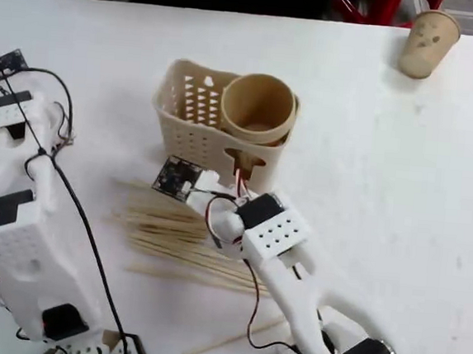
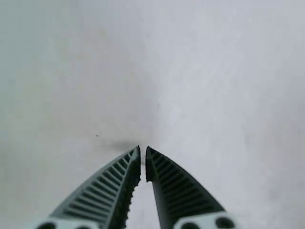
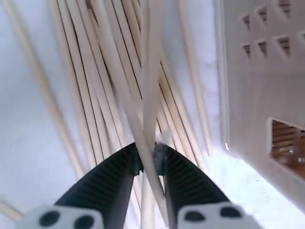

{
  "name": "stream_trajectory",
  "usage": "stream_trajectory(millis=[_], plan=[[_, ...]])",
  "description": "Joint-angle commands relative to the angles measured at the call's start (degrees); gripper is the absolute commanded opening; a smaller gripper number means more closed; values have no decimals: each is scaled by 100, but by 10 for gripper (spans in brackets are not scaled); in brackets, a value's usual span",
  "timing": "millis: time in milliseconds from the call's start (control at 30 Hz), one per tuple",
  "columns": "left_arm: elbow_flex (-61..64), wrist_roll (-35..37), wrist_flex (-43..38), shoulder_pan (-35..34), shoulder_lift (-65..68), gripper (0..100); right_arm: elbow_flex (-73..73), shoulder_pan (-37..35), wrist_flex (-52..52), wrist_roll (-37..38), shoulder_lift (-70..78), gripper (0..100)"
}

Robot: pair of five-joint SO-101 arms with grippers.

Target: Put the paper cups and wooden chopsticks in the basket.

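Note:
A pile of wooden chopsticks (image 1: pixel 173 238) lies on the white table in front of the cream basket (image 1: pixel 187 123). One paper cup (image 1: pixel 257 108) stands inside the basket; a second paper cup (image 1: pixel 428 43) stands at the far right back. My right gripper (image 3: pixel 147 160) is down on the pile beside the basket wall (image 3: pixel 262 86), shut on a couple of chopsticks (image 3: pixel 150 95) that cross between its fingertips. My left gripper (image 2: pixel 143 152) is shut with nothing in it, over bare table. The left arm (image 1: pixel 10 207) stands at the table's left edge.
A single loose chopstick (image 1: pixel 230 340) lies near the front, beside the right arm's base. Black cables (image 1: pixel 83 222) run along the left arm, close to the pile. Open table spreads to the right of the basket.

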Motion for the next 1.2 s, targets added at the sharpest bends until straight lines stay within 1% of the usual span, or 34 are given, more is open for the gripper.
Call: stream_trajectory(millis=[0, 67, 100, 267, 333, 600, 700, 833, 900, 1000, 1067, 1167], plan=[[-141, 79, -105, -57, -31, 47, -211, 84, 75, -44, -119, 134], [-141, 79, -97, -57, -31, 47, -211, 66, 22, -44, 119, 183], [-141, 79, -97, -57, -31, 47, -211, 48, -22, -44, 259, 189], [-141, 79, -97, -57, -31, 47, -237, 75, -356, -44, 866, 149], [-141, 79, -97, -48, -31, 47, -281, 31, -426, -44, 954, 149], [-141, 79, -105, -31, -22, 47, -466, -585, -418, -18, 1077, 148], [-141, 79, -105, -31, -22, 47, -466, -620, -453, 185, 1367, 145], [-141, 70, -105, -31, -22, 47, -475, -602, -716, 185, 1912, 143], [-141, 70, -105, -31, -22, 47, -484, -576, -848, 185, 2062, 109], [-141, 70, -105, -22, -22, 47, -651, -382, -831, 97, 2079, 16], [-141, 70, -105, -22, -22, 47, -774, -189, -822, -114, 2035, 23], [-149, 70, -105, -22, -22, 47, -800, 40, -804, -176, 1833, 15]])
